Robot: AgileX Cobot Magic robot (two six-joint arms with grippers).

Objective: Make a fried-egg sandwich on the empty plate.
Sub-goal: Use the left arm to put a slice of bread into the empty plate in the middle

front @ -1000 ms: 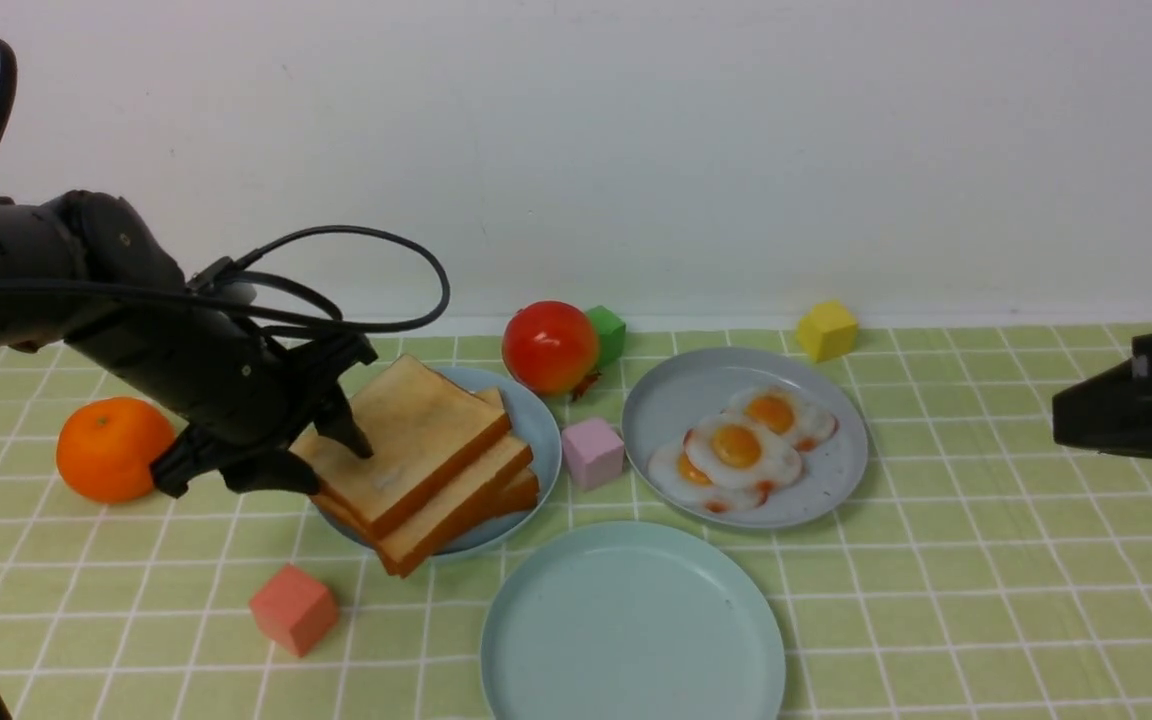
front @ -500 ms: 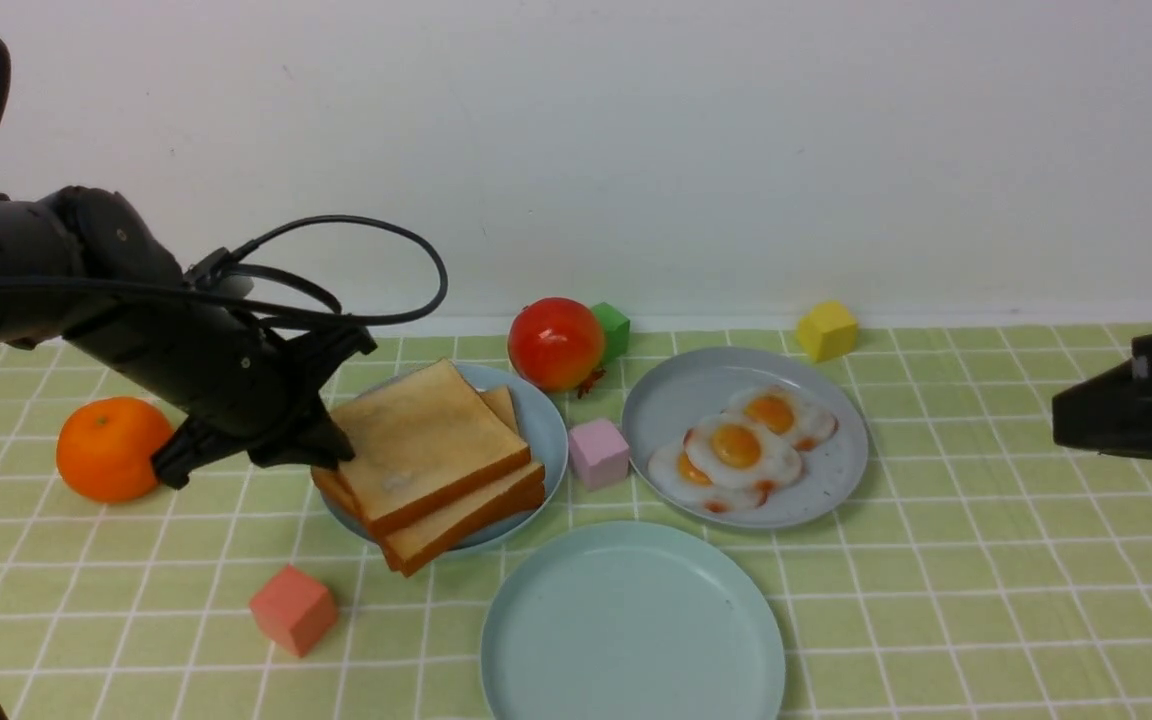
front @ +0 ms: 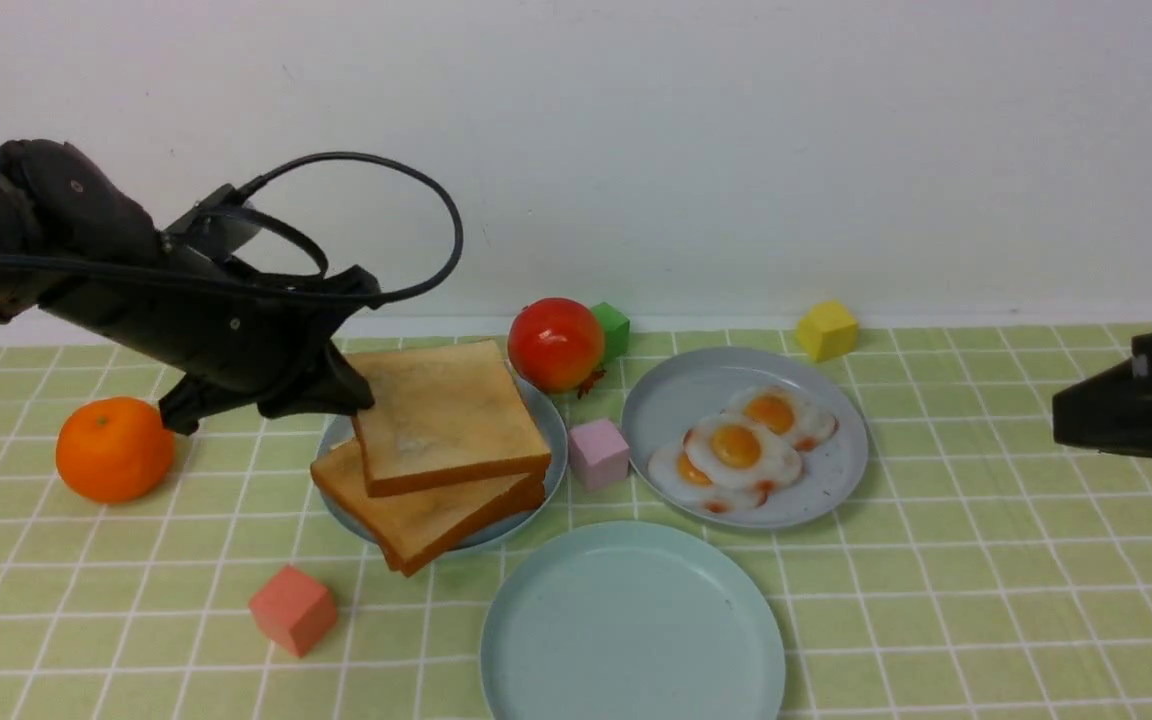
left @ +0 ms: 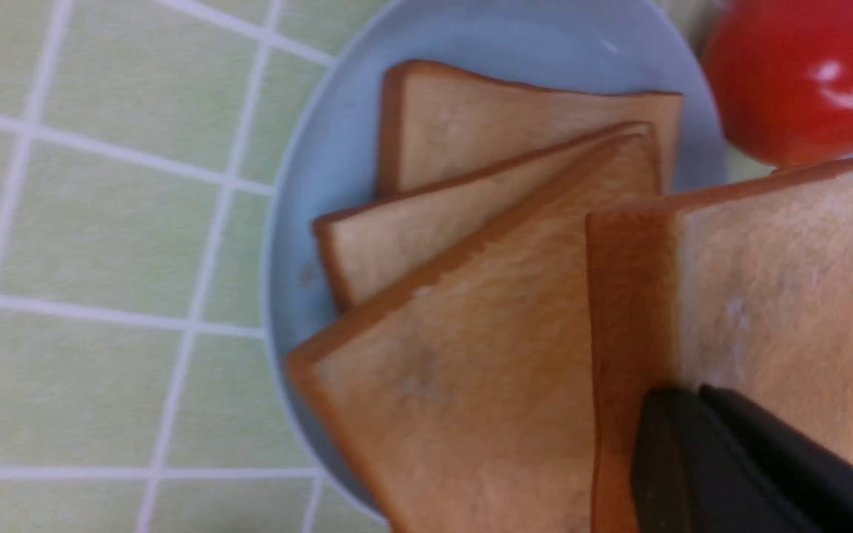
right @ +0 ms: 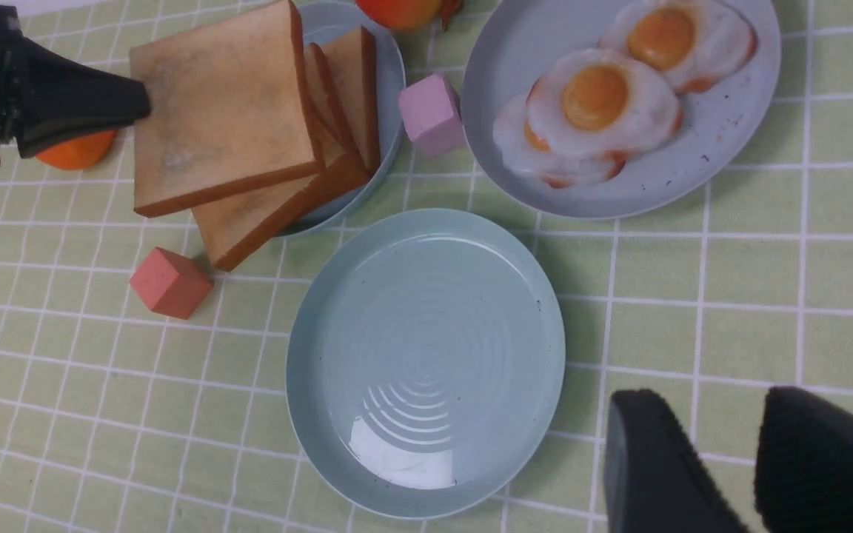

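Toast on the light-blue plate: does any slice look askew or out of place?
Yes. The toast slices lying on the light-blue plate are fanned out, not squared, and the front slice overhangs the rim toward the coral cube. The left hand holds a fourth slice above them. Nothing looks spilled or damaged.

Plate [right: 426,333] glossy smooth plastic; tablecloth [front: 936,600] matt cloth; top toast slice [front: 446,410] matt; red fruit [front: 554,343] glossy.

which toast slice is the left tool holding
The topmost square tan toast slice, clamped at its edge by the left tool, above the other slices lying on the light-blue plate.
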